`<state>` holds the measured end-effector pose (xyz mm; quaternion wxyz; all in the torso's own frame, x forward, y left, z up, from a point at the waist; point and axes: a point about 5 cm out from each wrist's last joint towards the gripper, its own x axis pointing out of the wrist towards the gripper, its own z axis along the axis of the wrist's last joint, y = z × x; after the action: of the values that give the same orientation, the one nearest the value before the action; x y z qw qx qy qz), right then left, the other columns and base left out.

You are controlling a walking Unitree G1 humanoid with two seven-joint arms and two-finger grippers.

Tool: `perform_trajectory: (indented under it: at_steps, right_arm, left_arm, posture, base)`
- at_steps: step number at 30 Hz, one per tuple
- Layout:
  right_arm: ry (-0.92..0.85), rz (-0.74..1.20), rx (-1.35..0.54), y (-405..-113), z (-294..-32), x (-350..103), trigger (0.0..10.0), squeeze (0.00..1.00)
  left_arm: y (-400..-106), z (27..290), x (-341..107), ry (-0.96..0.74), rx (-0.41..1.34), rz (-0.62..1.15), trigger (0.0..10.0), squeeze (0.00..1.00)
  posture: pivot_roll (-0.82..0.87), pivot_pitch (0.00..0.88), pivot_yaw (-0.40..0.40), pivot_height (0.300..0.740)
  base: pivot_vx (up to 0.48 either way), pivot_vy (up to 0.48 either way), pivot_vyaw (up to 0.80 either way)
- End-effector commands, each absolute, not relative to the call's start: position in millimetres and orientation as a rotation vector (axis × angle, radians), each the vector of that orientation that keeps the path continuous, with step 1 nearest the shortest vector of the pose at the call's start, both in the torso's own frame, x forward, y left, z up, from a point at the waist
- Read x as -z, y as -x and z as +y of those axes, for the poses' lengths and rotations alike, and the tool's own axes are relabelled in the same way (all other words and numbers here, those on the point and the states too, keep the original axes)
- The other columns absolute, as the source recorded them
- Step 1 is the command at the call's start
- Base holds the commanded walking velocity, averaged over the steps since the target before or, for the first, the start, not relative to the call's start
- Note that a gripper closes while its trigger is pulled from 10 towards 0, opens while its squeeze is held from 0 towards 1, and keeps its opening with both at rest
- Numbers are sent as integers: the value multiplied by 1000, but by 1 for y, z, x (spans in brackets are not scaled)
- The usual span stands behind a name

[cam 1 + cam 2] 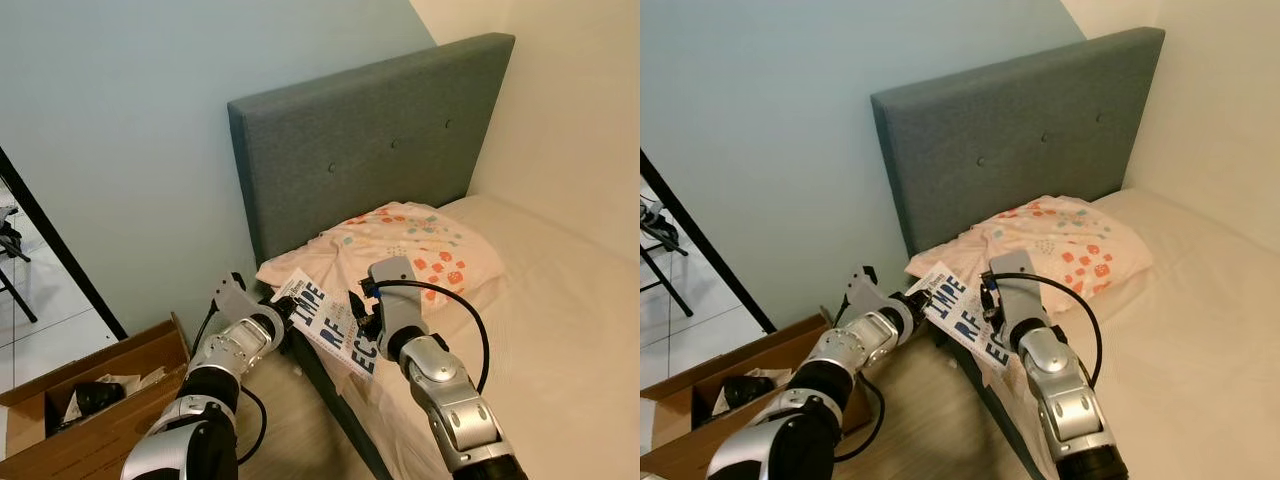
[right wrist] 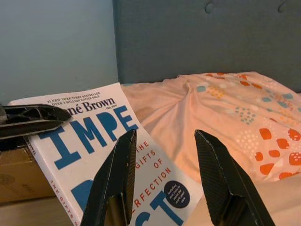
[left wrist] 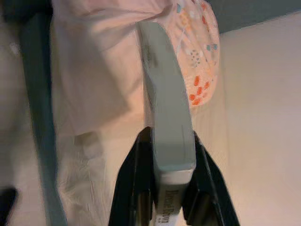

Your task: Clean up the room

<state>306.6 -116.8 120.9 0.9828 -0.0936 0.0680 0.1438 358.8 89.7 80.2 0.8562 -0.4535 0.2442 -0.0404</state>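
Observation:
A white paperback book [image 1: 326, 326] with big blue letters hangs over the bed's corner, in front of the pillow [image 1: 412, 246]. My left gripper [image 1: 284, 306] is shut on the book's spine edge; in the left wrist view both black fingers [image 3: 136, 188] clamp the book [image 3: 167, 108]. My right gripper [image 1: 358, 306] is open just beside the book's other edge. Seen from the right wrist, its fingers [image 2: 117, 174] stand apart above the cover [image 2: 89, 141] with nothing between them, and the left gripper's fingers [image 2: 29, 120] pinch the book's far corner.
The grey padded headboard [image 1: 370, 140] stands against a pale blue wall. The cream mattress [image 1: 565, 330] stretches to the right. An open cardboard box [image 1: 110, 365] holding dark items and paper sits on the wooden floor at left. A black door frame [image 1: 60, 250] runs behind it.

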Motion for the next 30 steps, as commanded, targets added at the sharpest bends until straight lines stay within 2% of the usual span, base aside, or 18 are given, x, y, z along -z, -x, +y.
perform_trajectory:
  at_steps: [1,4,7,15,23,30]
  right_arm:
    - [177,150,-299,-302,-116,-115,10000,0]
    - [163,151,-302,-299,-116,-113,10000,0]
    - [143,156,-309,-296,-116,-110,10000,0]
    - [139,151,-307,-296,-118,-109,10000,0]
    - [132,144,-319,-298,-117,-110,10000,0]
    - [135,144,-344,-298,-116,-111,10000,0]
  left_arm:
    - [-356,108,-81,841,98,445,10000,0]
    - [-351,118,-80,787,117,416,10000,0]
    - [-342,127,-77,666,168,410,10000,0]
    - [-334,130,-77,501,219,364,10000,0]
    - [-327,140,-74,588,136,353,10000,0]
    - [-327,144,-80,517,150,326,10000,0]
  posture:
    - [-157,63,65,740]
    - [-155,63,63,740]
    - [-148,60,57,740]
    - [-134,39,37,740]
    - [-131,31,28,740]
    - [-128,33,22,740]
  base:
    - [0,0,0]
    - [0,0,0]
    - [0,0,-800]
    - [0,0,-800]
    - [0,0,-800]
    - [0,0,-800]
